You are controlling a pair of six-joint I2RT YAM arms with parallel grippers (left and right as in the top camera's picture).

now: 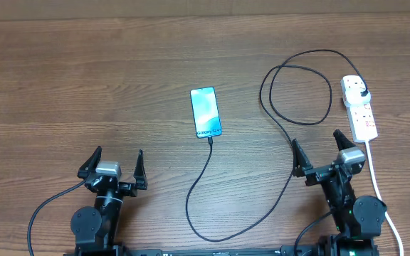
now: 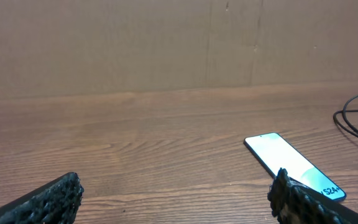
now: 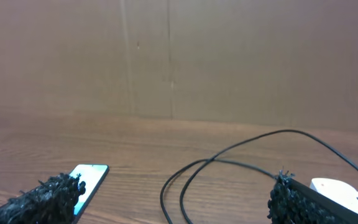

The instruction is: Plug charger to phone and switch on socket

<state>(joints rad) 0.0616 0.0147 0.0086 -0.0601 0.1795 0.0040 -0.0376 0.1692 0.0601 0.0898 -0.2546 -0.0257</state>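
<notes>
**All laid out, nothing gripped**

On the brown wood-grain counter point(image 1: 84, 71), the small flat rectangular phone point(image 1: 205, 113) lies face up with its light blue-teal screen showing. It sits just toward 12 o'clock from the middle of the overhead view. Its dark text band is at the 6 o'clock end.

The charger point(image 1: 188, 203), a long thin black cable, meets that 6 o'clock end. Its slim tip looks seated in the phone, though the joint is too small to be sure. From there the cable runs toward 6 o'clock, bends round at the near edge, then climbs toward 2 o'clock and crosses itself in a loose loop. It ends in a black plug point(image 1: 362, 93) sitting in the socket point(image 1: 359, 108).

The socket is a white oblong multi-outlet power strip with small red marks, lying at 3 o'clock, well apart from the phone. Its white cord point(image 1: 376, 178) trails toward 5 o'clock.

The left hand point(image 1: 117, 153) sits at 7 o'clock, its fingers spread wide and released, holding nothing. Its wrist view shows the phone point(image 2: 291, 163) ahead toward 2 o'clock.

The right hand point(image 1: 316, 139) sits at 4 o'clock, near the socket. It is spread just as wide and is also empty. Its wrist view shows the cable loop point(image 3: 291, 132) between the fingertips. A plain brown cardboard wall point(image 3: 260, 56) stands behind.
</notes>
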